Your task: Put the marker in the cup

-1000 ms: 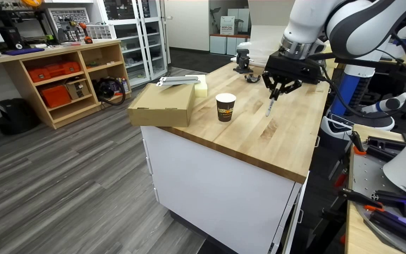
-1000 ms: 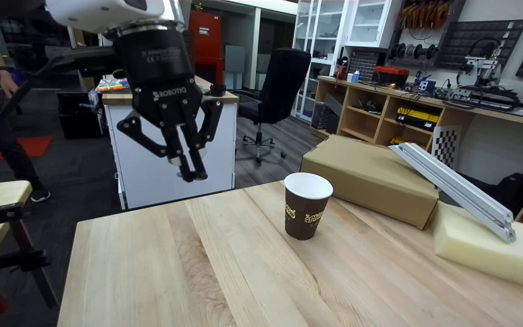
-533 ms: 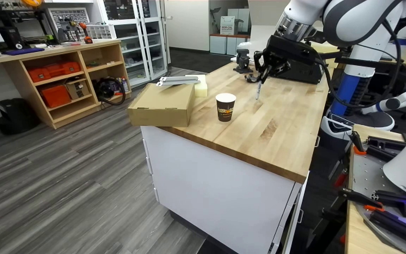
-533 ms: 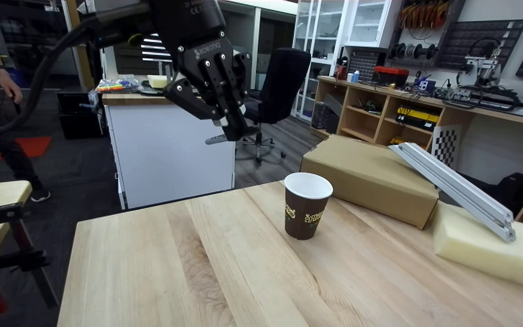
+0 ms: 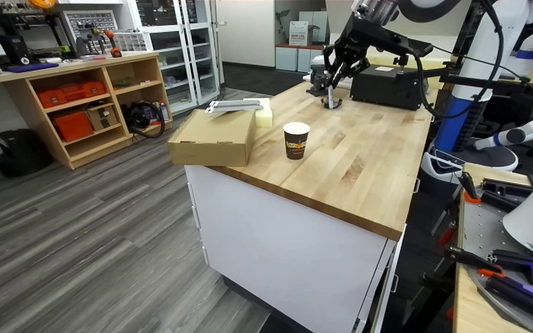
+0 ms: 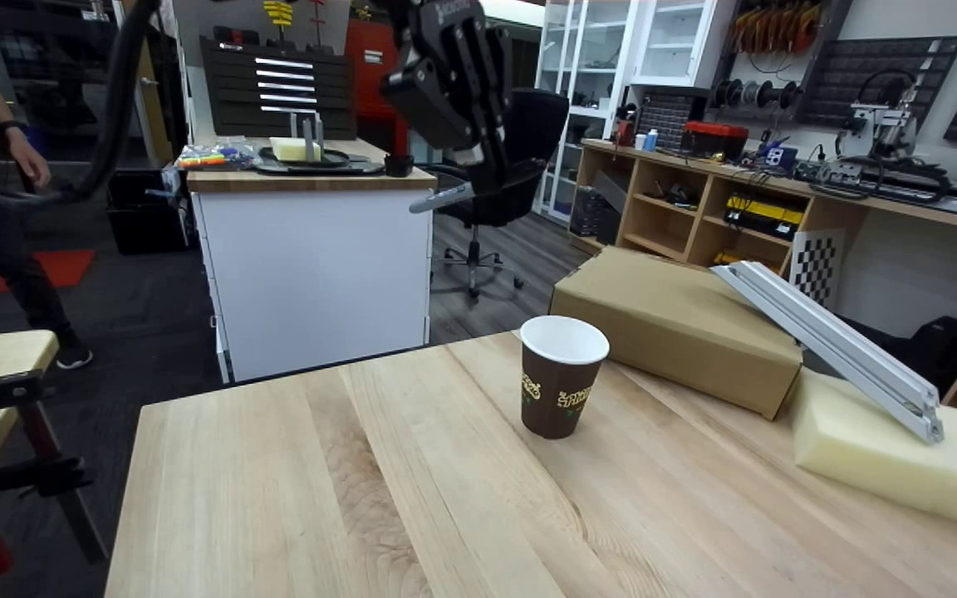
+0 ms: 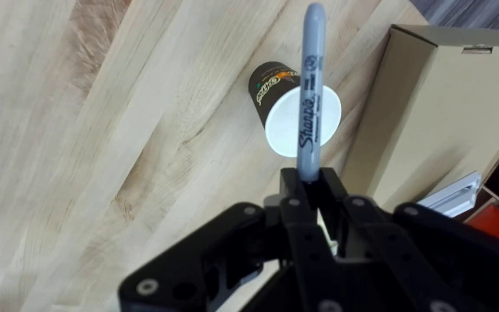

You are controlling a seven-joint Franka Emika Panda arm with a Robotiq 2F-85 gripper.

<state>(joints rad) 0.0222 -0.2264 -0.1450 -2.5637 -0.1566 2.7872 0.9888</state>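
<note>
The jaws pinch the grey marker (image 7: 311, 92) by one end; in an exterior view it hangs tilted in the air, well apart from the paper cup (image 6: 560, 382), while in the wrist view it crosses in front of the cup's white mouth. The cup stands upright on the worktop (image 6: 304, 498), near a cardboard box (image 6: 669, 320); a metal bar (image 6: 831, 347) lies across the box and a pale yellow block (image 6: 885, 453)

The wrist view shows one marker (image 7: 311, 97) and one cup (image 7: 285, 112), upper centre; one box (image 7: 442, 117), right; one gripper (image 7: 309, 177), lower centre.
</note>
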